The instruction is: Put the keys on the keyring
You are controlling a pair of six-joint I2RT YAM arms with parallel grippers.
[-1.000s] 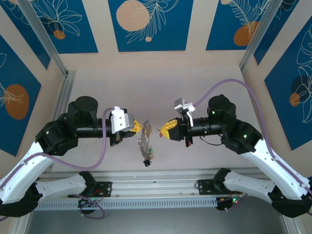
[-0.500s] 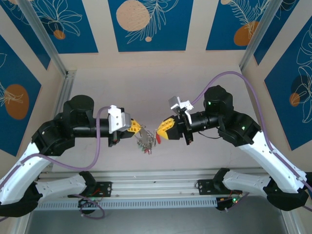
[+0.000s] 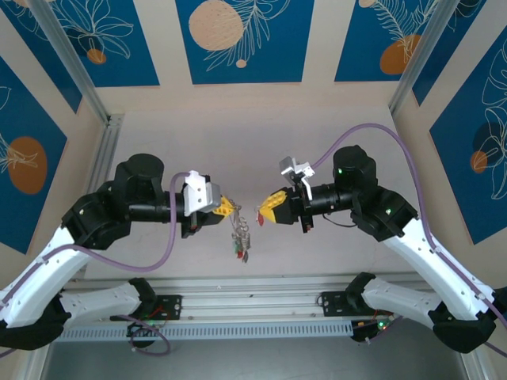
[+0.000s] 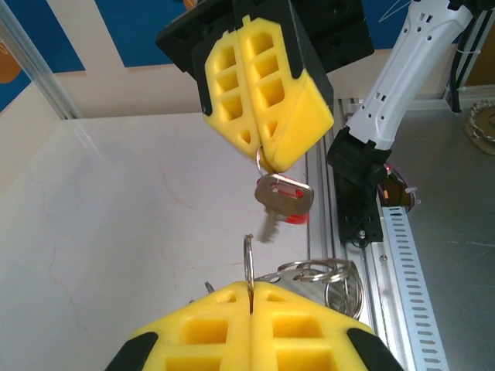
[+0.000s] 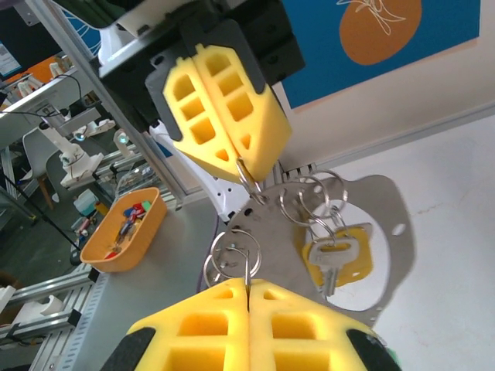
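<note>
Arms bent inward, tip-to-tip, left pincer (image 3: 229, 209) pinching keyring (image 4: 248, 259), right pincer (image 3: 267, 211) pinching key (image 4: 285, 195)

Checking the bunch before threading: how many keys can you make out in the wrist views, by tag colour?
Red-tagged silvery metal key: 1
Yellow-tagged silvery metal key: 1
Total: 2
Top-view bunch too small to sort.

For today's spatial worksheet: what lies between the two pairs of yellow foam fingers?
In the left wrist view, a silvery key with a red tag hangs between them, from the right gripper.
</note>
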